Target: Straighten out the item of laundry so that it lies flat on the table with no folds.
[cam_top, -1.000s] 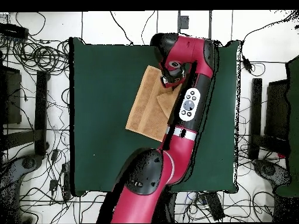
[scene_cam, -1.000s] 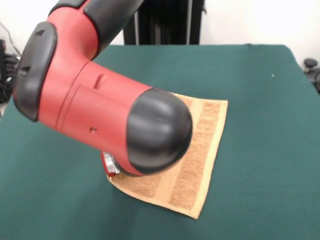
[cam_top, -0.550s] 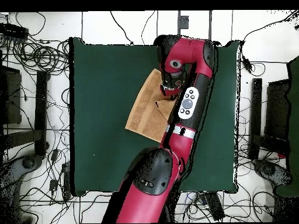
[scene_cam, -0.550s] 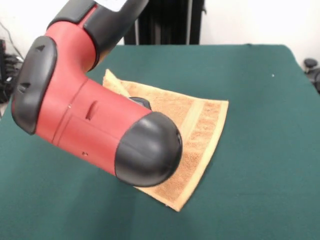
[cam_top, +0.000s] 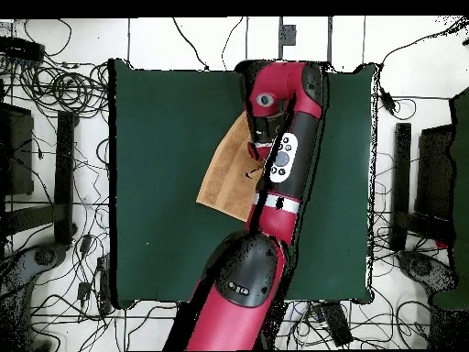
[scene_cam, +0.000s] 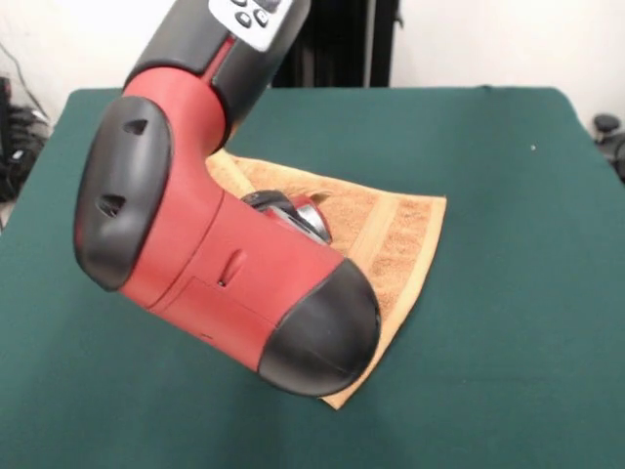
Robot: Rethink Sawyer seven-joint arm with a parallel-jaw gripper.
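The golden-tan terry-cloth hand towel (scene_cam: 391,244) lies on the dark green felt tabletop (scene_cam: 508,322), largely hidden beneath the red and black arm (scene_cam: 215,264). The gripper (scene_cam: 298,213) sits low over the cloth; whether it is clenched cannot be told. Risk: dragging could bunch the hidden part, creating new folds.
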